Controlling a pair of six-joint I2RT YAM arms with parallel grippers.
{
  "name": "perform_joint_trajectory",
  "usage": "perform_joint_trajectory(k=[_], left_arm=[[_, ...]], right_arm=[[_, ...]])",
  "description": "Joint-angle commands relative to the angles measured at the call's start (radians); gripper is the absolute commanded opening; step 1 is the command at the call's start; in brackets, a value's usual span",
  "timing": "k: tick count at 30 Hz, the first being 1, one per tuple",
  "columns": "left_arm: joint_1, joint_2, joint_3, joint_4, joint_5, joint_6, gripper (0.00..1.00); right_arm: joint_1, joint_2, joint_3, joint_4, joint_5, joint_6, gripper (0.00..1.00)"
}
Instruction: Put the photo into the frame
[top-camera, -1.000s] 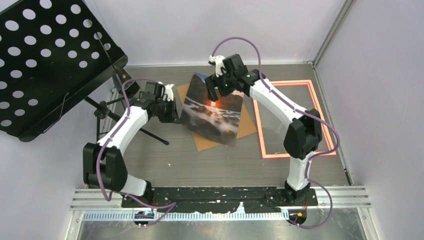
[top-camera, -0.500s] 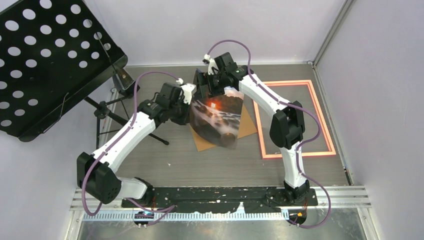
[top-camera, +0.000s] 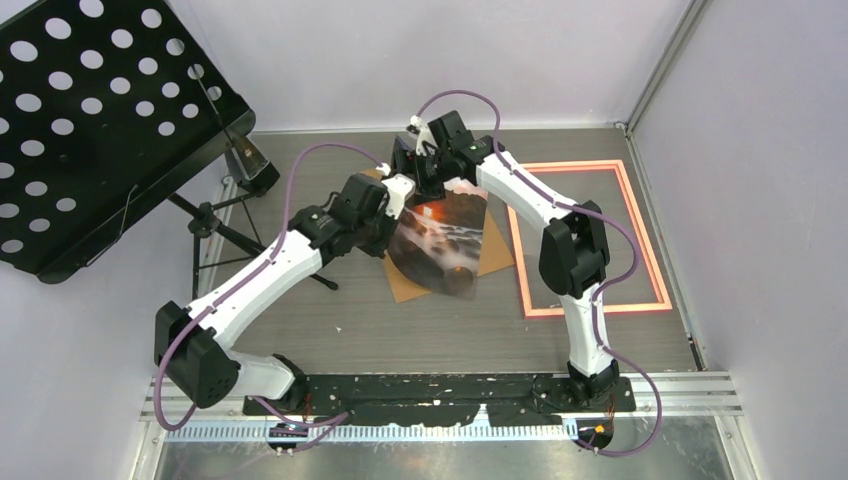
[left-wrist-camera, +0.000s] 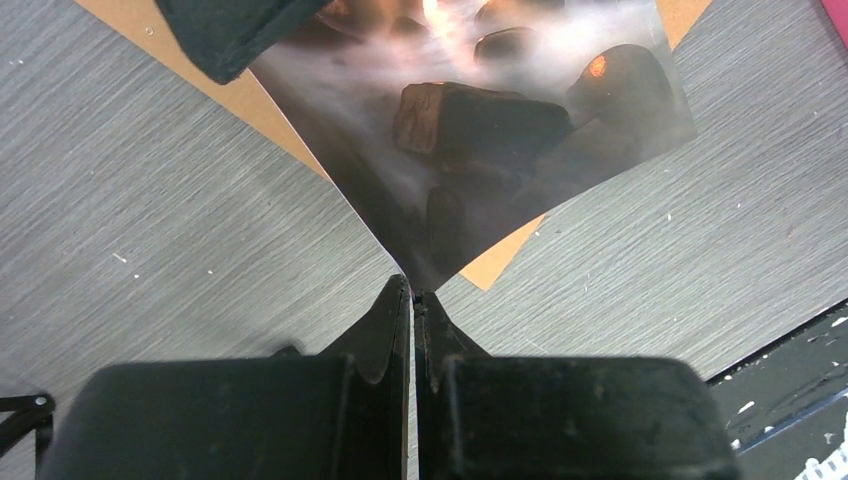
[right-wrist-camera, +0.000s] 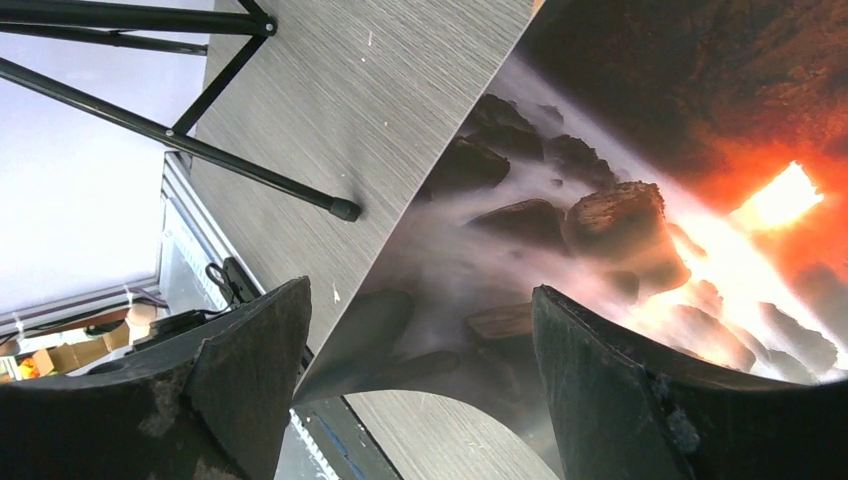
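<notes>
photo (top-camera: 445, 235): aslant, bowed over backing board (top-camera: 405, 287), mid-bench (top-camera: 330, 320) toward far edge | left gripper (left-wrist-camera: 412, 300): clamped on one corner | right gripper (right-wrist-camera: 418, 300): spread wide, empty | handling: likely light, floppy, slick, crease-prone; pinch edges only

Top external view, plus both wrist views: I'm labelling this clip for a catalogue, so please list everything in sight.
photo: one, orange sunset over dark rocks, mid-table, partly lifted and curved
backing board: one, brown, flat under the photo
frame: one, pink-orange, flat on the right side of the table
music stand: one, black and perforated, far left
table: one, grey wood grain
left claw: one, black, shut on the photo's corner
right claw: one, black, open over the photo's far end
</notes>
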Motion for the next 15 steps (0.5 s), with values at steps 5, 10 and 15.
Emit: perform_joint_trajectory(k=[5,10,15], left_arm=[[-0.059,-0.036,-0.002,0.056,-0.087,0.050,0.00],[-0.090,-0.038,-0.005,0.057,-0.125,0.066,0.00],[-0.112,-0.030,-0.008,0.065,-0.149,0.093,0.00]], right_arm=[[0.010,0.000,0.022,0.066,-0.039,0.051,0.85],[0.018,0.031,0.018,0.066,-0.021,0.062,0.82],[0.026,0.088,0.040,0.059,-0.019,0.060,0.80]])
